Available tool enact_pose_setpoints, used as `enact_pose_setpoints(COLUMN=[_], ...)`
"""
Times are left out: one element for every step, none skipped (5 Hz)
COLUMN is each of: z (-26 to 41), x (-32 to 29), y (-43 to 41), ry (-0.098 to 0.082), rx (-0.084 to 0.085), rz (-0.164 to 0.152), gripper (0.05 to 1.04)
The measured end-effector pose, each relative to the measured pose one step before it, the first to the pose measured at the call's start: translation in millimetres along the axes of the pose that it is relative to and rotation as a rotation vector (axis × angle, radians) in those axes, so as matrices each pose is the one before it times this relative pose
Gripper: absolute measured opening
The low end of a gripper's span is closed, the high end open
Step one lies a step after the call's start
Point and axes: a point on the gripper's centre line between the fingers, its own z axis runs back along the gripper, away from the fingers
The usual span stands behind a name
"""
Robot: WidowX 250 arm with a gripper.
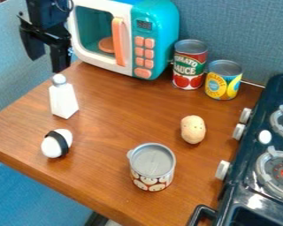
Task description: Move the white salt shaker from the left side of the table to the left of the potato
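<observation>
High at the left, the black gripper [48,56] hangs in front of the toy microwave's left side, its two fingers spread with nothing between them. Nearest below it, a white bottle [63,100] with a grey cap stands upright. A white egg-shaped object [56,143] with a black band lies farther down at the left. An open-looking can [151,170] with mushroom pictures is at the lower middle, and a tan potato-like object [193,129] lies to its upper right.
A teal and white toy microwave [158,26] stands at the back. Right of it are a red can [189,66] and a yellow-and-blue can [222,81]. A dark toy stove [250,163] borders the wooden table [117,128] on the right.
</observation>
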Motion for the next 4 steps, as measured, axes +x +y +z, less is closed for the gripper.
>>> enact_pose_setpoints(z=[-9.34, -8.01, -0.42, -4.50], x=[5.75, 4.03, 4.34, 1.62], y=[-3.85, -0.73, 2.63, 1.07], ry=[0.0014, 0.0240, 0.0080, 0.0170], rx=[-0.0339, 0.0027, 0.0073, -0.0073], rz=[-0.0055, -0.0069, 0.0103, 0.0026], gripper=[1.001, 1.001, 1.001, 1.001])
